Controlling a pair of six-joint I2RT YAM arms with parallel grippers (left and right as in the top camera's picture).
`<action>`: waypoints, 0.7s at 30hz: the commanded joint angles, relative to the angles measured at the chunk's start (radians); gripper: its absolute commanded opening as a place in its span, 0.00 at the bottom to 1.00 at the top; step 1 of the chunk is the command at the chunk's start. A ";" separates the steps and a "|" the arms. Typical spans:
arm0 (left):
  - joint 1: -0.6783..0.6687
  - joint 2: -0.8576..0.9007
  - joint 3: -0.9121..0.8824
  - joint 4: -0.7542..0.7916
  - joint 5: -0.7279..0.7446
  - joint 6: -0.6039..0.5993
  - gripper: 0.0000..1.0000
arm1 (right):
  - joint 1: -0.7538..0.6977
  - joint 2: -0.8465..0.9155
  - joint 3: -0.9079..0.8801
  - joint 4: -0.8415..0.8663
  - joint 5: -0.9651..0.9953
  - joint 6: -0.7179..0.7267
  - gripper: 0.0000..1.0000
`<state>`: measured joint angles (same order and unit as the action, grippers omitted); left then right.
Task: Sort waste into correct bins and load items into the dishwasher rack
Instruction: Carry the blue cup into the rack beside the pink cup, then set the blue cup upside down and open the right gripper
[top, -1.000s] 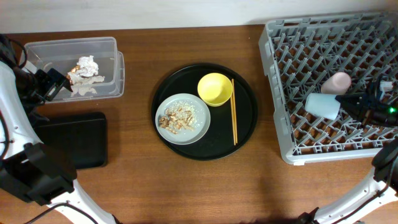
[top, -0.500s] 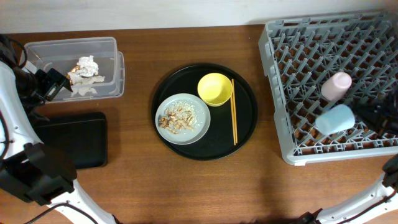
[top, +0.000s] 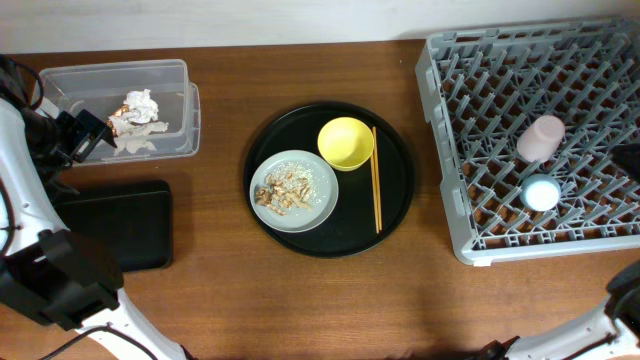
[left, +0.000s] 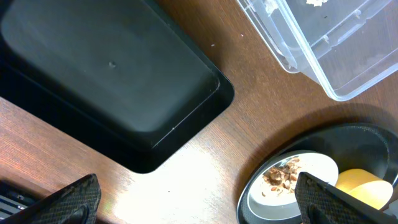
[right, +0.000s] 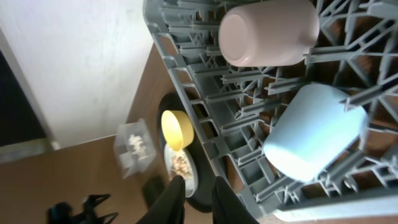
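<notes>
Grey plastic pegs of the dishwasher rack (right: 202, 87) fill my right wrist view. My right gripper (right: 197, 182) hangs over the rack with its fingers parted by a narrow gap and nothing between them. The light-blue cup (right: 311, 134) sits among the pegs near the rack's edge, and the pink cup (right: 267, 31) lies tilted a little further in. Just beside the rack is the round black tray (top: 400, 200). It carries the chopsticks (top: 376, 180) nearest the rack, then the yellow bowl (top: 345, 143) and the grey plate (top: 300, 160) of food scraps (top: 285, 190). Farthest from the rack, my left gripper (left: 196, 186) is spread wide and empty, by the shallow black tray (left: 106, 74) and the clear tub (left: 323, 56). The tub holds the napkin (top: 141, 102) and wrapper (top: 128, 124).
</notes>
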<state>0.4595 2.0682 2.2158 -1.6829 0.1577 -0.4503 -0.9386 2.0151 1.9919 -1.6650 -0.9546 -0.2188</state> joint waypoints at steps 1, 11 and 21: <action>0.002 -0.036 -0.004 0.002 0.000 -0.008 0.99 | 0.045 -0.164 0.032 -0.023 0.128 0.037 0.16; 0.002 -0.036 -0.004 0.002 0.000 -0.008 0.99 | 0.349 -0.209 -0.075 0.015 0.795 0.474 0.04; 0.002 -0.036 -0.004 0.002 0.000 -0.008 0.99 | 0.401 -0.208 -0.398 0.241 0.896 0.573 0.04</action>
<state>0.4595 2.0682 2.2158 -1.6825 0.1577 -0.4500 -0.5423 1.8053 1.6650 -1.4746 -0.1051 0.3187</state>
